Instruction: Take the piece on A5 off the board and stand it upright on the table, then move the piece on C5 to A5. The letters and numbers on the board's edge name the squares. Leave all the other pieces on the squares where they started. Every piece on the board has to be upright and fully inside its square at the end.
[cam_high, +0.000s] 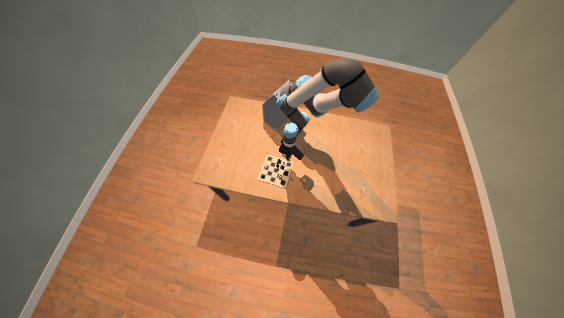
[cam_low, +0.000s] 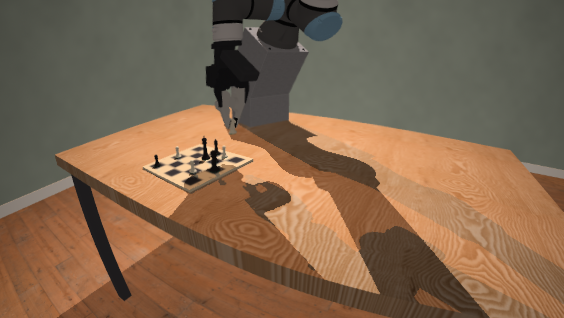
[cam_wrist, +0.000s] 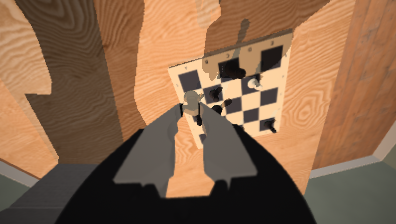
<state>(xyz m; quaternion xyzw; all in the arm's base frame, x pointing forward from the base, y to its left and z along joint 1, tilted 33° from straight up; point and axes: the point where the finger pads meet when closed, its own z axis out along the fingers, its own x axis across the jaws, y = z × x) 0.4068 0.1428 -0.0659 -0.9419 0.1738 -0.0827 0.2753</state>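
A small chessboard (cam_high: 264, 176) (cam_low: 192, 187) (cam_wrist: 176, 75) lies near the table's front left edge. Several black and white pieces stand upright on it, among them a tall black piece (cam_low: 204, 148) (cam_wrist: 231, 69) and a white pawn (cam_low: 177, 151). My gripper (cam_high: 289, 156) (cam_low: 231, 123) (cam_wrist: 190, 104) hangs well above the board's far right corner. It is shut on a pale chess piece (cam_wrist: 190, 101) (cam_low: 233, 123), whose rounded head shows between the fingertips in the wrist view. The piece is clear of the board.
The wooden table (cam_high: 345, 150) (cam_low: 400, 170) spreads wide to the right of the board and behind it. The arm's grey base block (cam_high: 274, 111) (cam_low: 267, 85) stands at the back of the table. The table's front edge runs close to the board.
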